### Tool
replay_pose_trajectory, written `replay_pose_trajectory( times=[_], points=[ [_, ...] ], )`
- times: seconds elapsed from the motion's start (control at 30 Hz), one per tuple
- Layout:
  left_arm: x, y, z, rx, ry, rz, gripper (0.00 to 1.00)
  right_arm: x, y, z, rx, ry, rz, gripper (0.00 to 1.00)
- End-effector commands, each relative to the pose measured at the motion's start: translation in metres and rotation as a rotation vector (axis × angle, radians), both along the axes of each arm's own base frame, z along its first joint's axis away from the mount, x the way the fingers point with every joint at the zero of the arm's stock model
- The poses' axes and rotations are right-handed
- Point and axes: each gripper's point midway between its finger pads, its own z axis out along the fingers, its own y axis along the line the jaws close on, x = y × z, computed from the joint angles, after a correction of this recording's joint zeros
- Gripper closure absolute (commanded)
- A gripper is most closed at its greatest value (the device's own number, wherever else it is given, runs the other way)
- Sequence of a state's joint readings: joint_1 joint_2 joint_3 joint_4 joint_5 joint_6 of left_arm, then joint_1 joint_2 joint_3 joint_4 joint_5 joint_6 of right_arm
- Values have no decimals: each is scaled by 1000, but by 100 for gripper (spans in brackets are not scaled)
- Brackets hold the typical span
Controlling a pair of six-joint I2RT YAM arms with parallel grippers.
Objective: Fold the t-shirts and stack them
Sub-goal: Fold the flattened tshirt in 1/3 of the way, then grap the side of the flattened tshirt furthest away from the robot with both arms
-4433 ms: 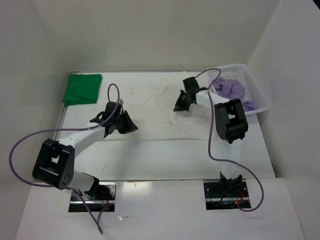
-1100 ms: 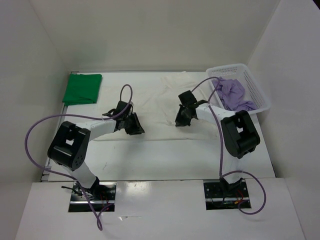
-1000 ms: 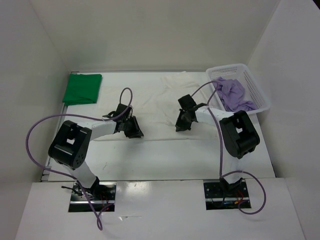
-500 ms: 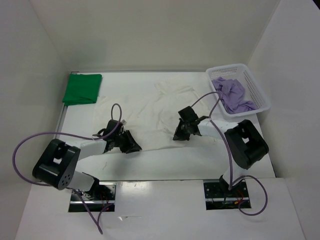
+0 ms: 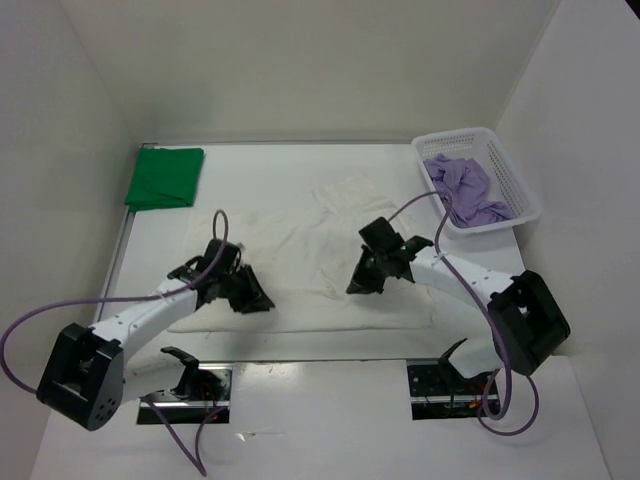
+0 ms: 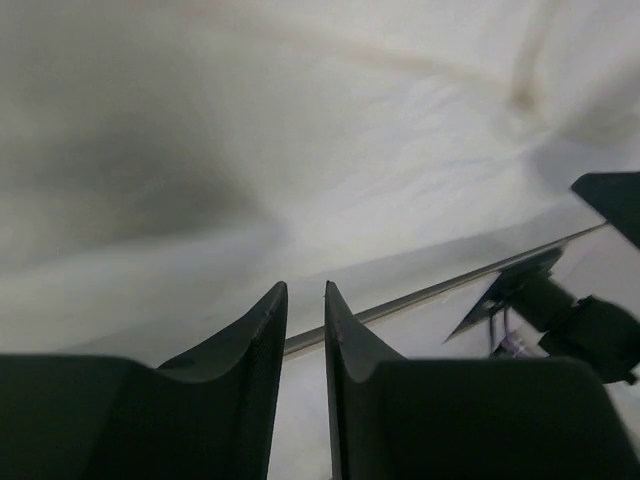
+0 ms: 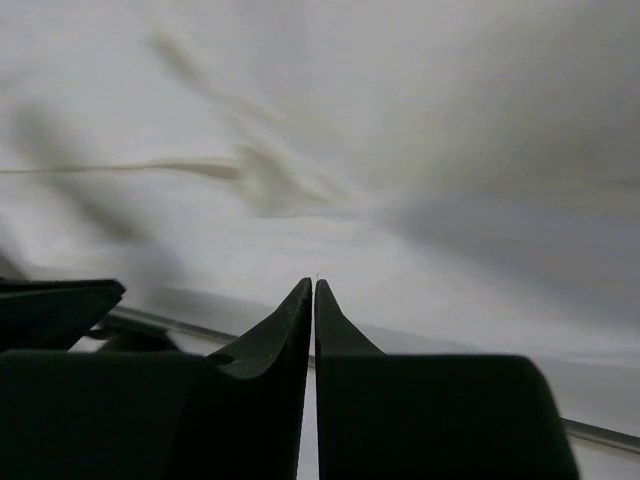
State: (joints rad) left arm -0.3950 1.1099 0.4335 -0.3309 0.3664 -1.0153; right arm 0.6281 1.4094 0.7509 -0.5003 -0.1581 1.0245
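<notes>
White t-shirt (image 5: 305, 235) lies spread on the table (image 5: 160, 240) for folding, with the left pincer (image 5: 255, 300) barely parted and the right pincer (image 5: 358, 285) pinched shut at its near hem, any hold unclear; green t-shirt (image 5: 165, 177) folded far-left, lavender t-shirt (image 5: 462, 180) in basket (image 5: 515, 180).

The green shirt (image 5: 165, 177) is lying folded into a neat flat rectangle at the 10 o'clock corner of the worktop (image 5: 150, 250). The white shirt (image 5: 300, 235) is lying spread open and rumpled across the middle, with creases running through it and its near edge sitting close to the 6 o'clock side. The lavender shirt (image 5: 462, 185) is sitting crumpled in a heap inside the basket (image 5: 455, 133) at 2 o'clock, well apart from the other two.
</notes>
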Motion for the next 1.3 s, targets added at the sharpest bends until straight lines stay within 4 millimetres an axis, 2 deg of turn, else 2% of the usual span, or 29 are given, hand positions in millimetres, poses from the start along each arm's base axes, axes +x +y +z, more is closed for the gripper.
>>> replay_pose_trajectory(
  times=[0.0,0.07,0.1,0.13,0.17,0.2,0.23,0.27,0.3,0.33,0.37,0.4,0.5,0.57,0.63,0.67,0.7,0.77,0.8,0.97,1.1,1.13,1.17,1.27],
  points=[
    [77,-13,82,39,-288,-32,71,60,33,81,118,-214,8,92],
    [120,-7,102,109,-391,-2,69,75,47,97,166,-253,58,91],
    [149,2,123,113,-454,50,67,92,55,106,190,-281,65,91],
    [167,10,113,133,-438,74,66,100,57,109,190,-300,92,93],
    [185,17,115,120,-461,97,66,107,58,111,178,-317,98,95],
    [205,46,110,130,-448,177,64,122,56,114,174,-334,88,97],
    [224,59,99,136,-424,213,65,129,52,113,155,-351,94,100],
    [234,78,91,174,-411,256,70,140,51,117,152,-367,89,100],
    [247,108,76,222,-380,334,76,150,44,122,149,-394,82,100],
    [259,126,77,250,-386,382,82,155,41,119,138,-399,66,100],
    [269,144,76,284,-393,430,90,161,38,124,137,-419,66,100],
    [277,168,65,308,-363,479,91,165,40,125,155,-419,70,100],
    [305,212,68,417,-385,524,92,164,40,121,149,-420,100,100],
    [315,237,68,494,-389,547,85,160,40,113,147,-409,116,100],
    [322,252,56,536,-365,526,70,162,36,109,144,-408,107,100],
    [324,257,51,546,-358,521,68,162,36,109,139,-414,117,100],
    [324,263,38,581,-335,507,66,162,36,109,139,-414,117,100],
    [328,264,30,592,-326,487,61,164,32,109,133,-420,118,100],
    [326,267,19,605,-302,486,60,166,29,108,116,-426,107,100],
    [327,279,11,682,-294,453,59,166,31,95,111,-394,113,99],
    [328,275,1,664,-287,440,56,168,35,90,128,-387,124,99],
    [328,273,-4,658,-280,424,53,168,35,90,128,-387,124,99],
    [332,274,1,658,-293,428,53,167,37,91,135,-384,129,99],
    [333,275,-6,658,-282,424,51,166,37,89,136,-385,129,99]
  ],
)
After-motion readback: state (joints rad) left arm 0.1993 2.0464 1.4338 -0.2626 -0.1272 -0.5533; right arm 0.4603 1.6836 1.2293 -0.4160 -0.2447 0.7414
